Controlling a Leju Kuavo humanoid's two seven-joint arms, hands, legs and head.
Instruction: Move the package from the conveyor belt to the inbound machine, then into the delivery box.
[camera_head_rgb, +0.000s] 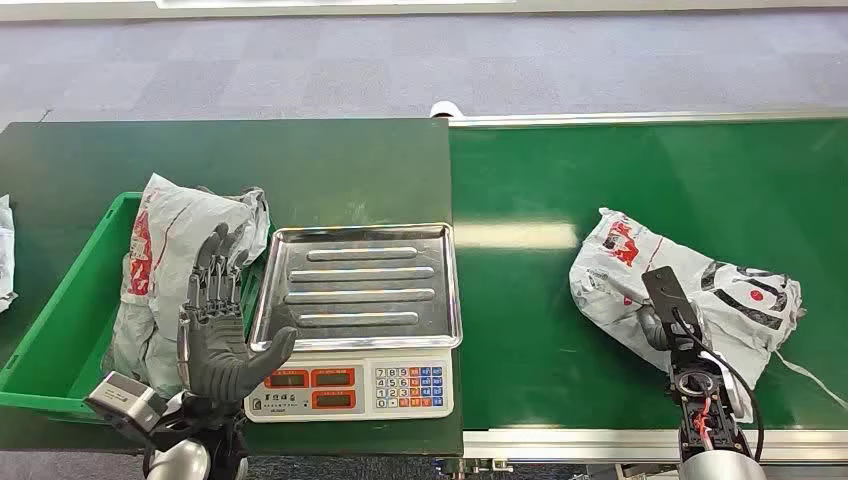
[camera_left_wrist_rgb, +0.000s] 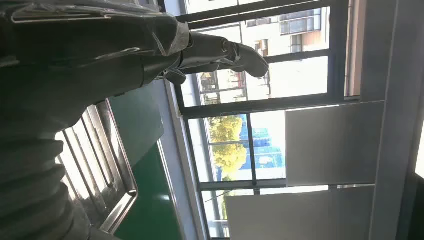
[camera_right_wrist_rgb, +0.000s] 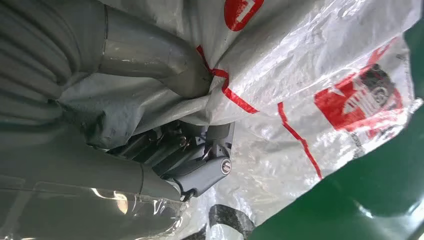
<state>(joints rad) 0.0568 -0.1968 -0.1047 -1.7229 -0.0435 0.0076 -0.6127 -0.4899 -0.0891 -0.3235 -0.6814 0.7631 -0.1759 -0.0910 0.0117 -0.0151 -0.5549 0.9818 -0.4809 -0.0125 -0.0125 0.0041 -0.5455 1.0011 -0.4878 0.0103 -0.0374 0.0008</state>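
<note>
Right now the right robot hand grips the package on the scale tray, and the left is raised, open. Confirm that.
Not quite. The right robot hand grips the package on the conveyor belt, as the head view shows. The scale tray holds nothing. The left robot hand is raised, open.

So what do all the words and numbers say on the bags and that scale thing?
Scale keypad: number keys, too small to read surely.
Scale displays: red windows, no digits readable.
Package on the conveyor belt: red and black print, blurred, unreadable.
Same package, right wrist view: red logo with white marks, crumpled, unreadable.
Package in the green box: red mark, unreadable.
</note>
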